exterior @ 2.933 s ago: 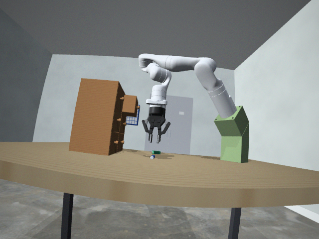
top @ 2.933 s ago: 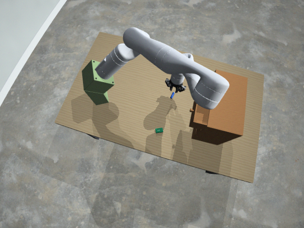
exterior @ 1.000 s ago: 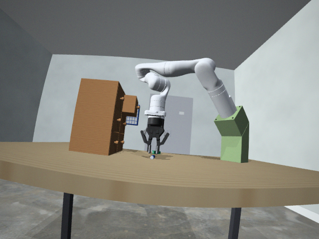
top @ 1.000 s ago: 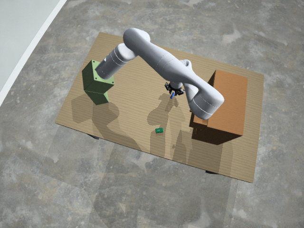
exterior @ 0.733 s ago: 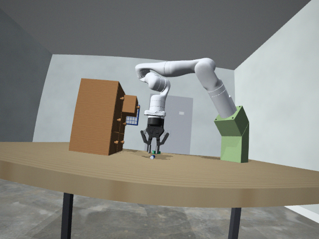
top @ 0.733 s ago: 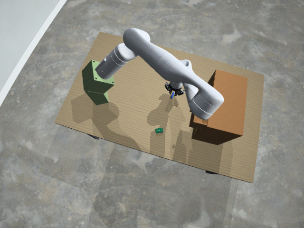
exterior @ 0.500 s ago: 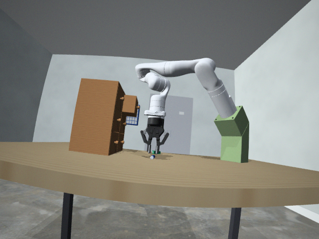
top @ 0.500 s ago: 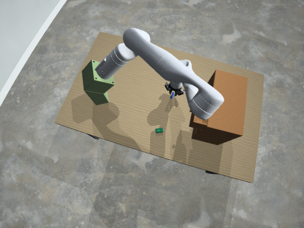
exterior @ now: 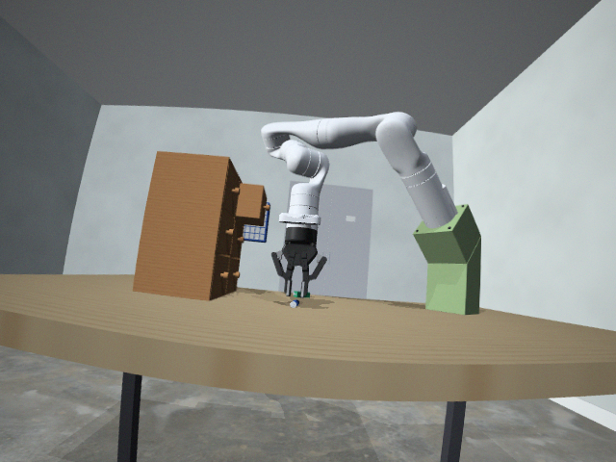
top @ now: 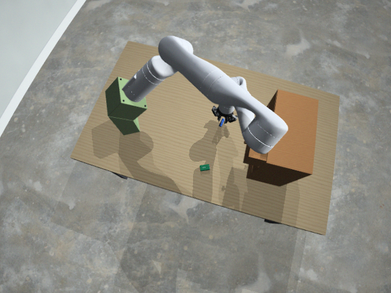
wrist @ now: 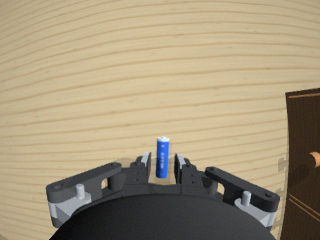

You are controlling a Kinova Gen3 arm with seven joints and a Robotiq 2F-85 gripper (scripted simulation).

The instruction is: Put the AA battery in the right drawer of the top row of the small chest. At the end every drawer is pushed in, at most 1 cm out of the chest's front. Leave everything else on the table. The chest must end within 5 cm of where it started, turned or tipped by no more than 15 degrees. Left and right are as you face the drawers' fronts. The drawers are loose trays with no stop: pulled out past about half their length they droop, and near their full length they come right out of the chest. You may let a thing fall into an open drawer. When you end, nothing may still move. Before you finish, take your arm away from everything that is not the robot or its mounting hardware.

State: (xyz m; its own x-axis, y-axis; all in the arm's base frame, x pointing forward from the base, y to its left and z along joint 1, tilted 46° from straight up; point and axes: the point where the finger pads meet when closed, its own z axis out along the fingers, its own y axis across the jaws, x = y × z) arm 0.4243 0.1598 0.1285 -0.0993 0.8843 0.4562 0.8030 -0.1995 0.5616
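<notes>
Where the battery (top: 222, 122) (exterior: 295, 303) (wrist: 162, 158) lies, the hand (top: 223, 119) (exterior: 295, 295) (wrist: 162, 161) points down.

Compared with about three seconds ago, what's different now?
The gripper has come down toward the table, its fingers now just above and either side of the blue battery. Nothing was taken hold of or let go: the fingers stand part-open, with gaps beside the battery. The battery, green block, chest and its pulled-out drawer look unmoved.
</notes>
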